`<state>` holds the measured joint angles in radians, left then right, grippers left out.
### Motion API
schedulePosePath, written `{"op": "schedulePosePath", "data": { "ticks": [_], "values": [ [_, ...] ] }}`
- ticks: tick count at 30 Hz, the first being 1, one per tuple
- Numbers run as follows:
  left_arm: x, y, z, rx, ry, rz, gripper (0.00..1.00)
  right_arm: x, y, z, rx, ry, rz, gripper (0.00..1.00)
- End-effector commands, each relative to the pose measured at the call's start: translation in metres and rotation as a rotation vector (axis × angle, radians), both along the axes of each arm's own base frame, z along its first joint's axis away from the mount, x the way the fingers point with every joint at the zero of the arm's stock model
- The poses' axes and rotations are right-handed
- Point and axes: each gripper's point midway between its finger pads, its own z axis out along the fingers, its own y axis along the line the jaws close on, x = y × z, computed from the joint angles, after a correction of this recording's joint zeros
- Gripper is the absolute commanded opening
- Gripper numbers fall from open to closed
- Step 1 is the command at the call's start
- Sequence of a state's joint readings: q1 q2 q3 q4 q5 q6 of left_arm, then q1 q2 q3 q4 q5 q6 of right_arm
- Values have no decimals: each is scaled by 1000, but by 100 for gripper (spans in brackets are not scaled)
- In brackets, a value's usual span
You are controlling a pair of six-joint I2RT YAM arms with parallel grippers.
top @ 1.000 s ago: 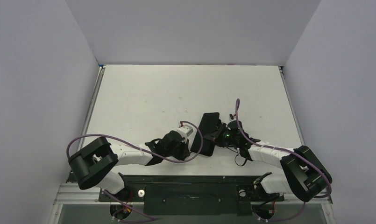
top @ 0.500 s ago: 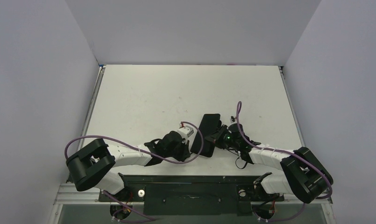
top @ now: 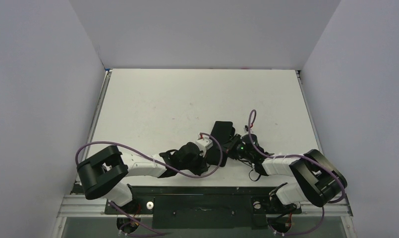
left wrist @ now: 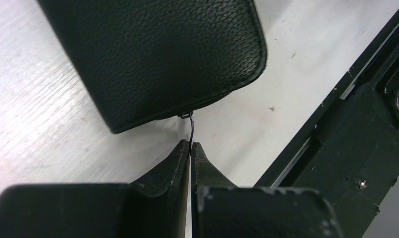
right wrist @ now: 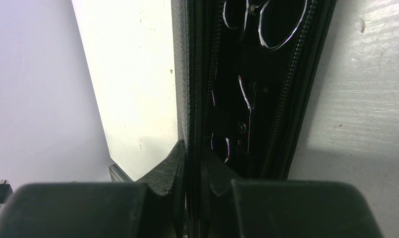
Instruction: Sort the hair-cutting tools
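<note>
Near the front rail (left wrist: 346, 148), left jaws pinch the zip pull (left wrist: 192, 130); right jaws clamp the case (right wrist: 181, 59) edge

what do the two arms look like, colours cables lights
The left arm and right arm have white link shells with black joints and blocky black elbow housings. A purple cable loops along each. A green light glows near the right wrist. The jaws are black wedges tapering to thin tips.

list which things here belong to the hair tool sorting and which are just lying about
Job: scissors inside the case; left gripper shut on the zip pull; right gripper shut on the case wall.
Not tools: case; table; black rail.
</note>
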<state>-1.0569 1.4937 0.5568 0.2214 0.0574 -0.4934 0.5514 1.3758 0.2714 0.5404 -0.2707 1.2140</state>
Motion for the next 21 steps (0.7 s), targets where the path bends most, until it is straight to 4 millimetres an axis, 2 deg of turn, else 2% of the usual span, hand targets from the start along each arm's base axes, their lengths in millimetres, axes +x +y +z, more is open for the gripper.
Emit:
{"op": "schedulePosePath", "data": {
  "ticks": [1, 21],
  "values": [
    [-12, -39, 22, -96, 8, -92, 0, -3, -27, -40, -142, 51, -81, 0],
    [3, -93, 28, -153, -4, -143, 0, -17, -38, -68, -192, 81, -64, 0]
  ]
}}
